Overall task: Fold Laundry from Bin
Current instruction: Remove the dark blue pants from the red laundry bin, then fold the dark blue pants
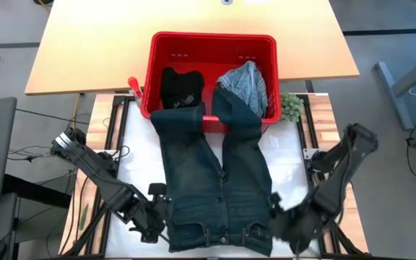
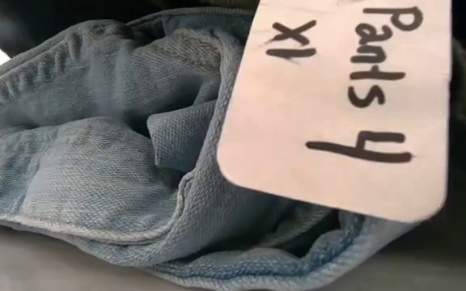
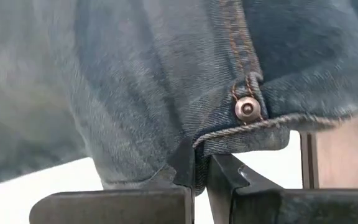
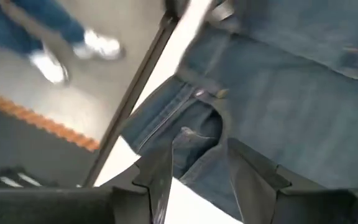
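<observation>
Jeans: a denim-blue pair [image 1: 215,184] lies flat on the white table top, waistband at the near edge between the two arms, both legs running away and hanging over the rim into the bin [image 1: 211,45].
Handling: likely heavy for cloth, thick and limp; it should drag rather than slide, and the seams and waistband look stiffer than the legs.
Where to hold: the waistband corners look best, being doubled, stitched denim that will not slip out of a pinch.
Tag: a pale card [image 2: 342,105] hand-lettered "Pants 4 XL" lies at the waistband in the low view.
Left gripper: [image 3: 197,180] is clamped shut on the waistband edge just beside a metal rivet [image 3: 248,109], at the near left corner.
Right gripper: [image 4: 194,174] is at the near right corner, fingers parted with nothing between them; I judge no firm hold.
Other laundry: a black garment [image 1: 180,87] and a blue-grey one [image 1: 245,83] sit in the bin.
Beside bin: a green fuzzy lump [image 1: 291,107].
</observation>
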`<control>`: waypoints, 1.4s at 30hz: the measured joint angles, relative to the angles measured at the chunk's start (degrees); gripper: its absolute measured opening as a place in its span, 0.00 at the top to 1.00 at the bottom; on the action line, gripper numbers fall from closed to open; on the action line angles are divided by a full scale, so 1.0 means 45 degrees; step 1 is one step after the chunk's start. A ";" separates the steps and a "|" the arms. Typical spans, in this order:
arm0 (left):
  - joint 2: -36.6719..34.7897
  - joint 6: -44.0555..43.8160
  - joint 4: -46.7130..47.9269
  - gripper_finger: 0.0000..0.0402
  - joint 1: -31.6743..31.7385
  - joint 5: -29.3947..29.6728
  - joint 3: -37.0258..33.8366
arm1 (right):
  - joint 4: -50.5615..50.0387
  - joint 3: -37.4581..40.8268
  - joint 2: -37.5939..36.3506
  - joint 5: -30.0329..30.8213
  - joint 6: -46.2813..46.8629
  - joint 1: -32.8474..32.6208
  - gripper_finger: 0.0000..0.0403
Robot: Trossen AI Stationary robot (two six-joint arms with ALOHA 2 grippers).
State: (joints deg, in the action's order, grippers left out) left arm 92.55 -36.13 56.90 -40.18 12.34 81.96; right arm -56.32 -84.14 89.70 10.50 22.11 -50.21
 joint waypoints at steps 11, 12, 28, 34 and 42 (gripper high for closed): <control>0.0019 -0.2005 0.0953 0.77 -0.0166 -0.1925 -0.0759 | 0.1060 0.0010 0.2794 -0.0019 -0.0244 -0.1311 0.56; 0.0019 -0.2011 0.1202 0.74 -0.0166 -0.2261 -0.0759 | 0.1156 0.0010 0.2867 -0.0024 -0.0139 -0.1478 0.56; 0.0019 0.0808 0.3800 0.48 -0.0818 -0.6010 -0.0759 | 0.2029 0.0010 0.3053 -0.0005 0.1819 -0.1673 0.56; -0.0051 0.1107 0.6423 0.53 -0.1627 -0.4806 0.0279 | 0.2598 0.0010 0.3053 -0.0005 0.1896 -0.1389 0.56; -0.0180 0.2671 0.3549 0.56 -0.2833 0.0141 0.2354 | 0.3163 0.0010 0.3053 0.0000 0.2117 -0.1394 0.56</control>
State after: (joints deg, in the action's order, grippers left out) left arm 91.74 -24.11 72.87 -52.93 12.98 92.55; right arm -42.09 -84.09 103.44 10.50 31.64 -56.49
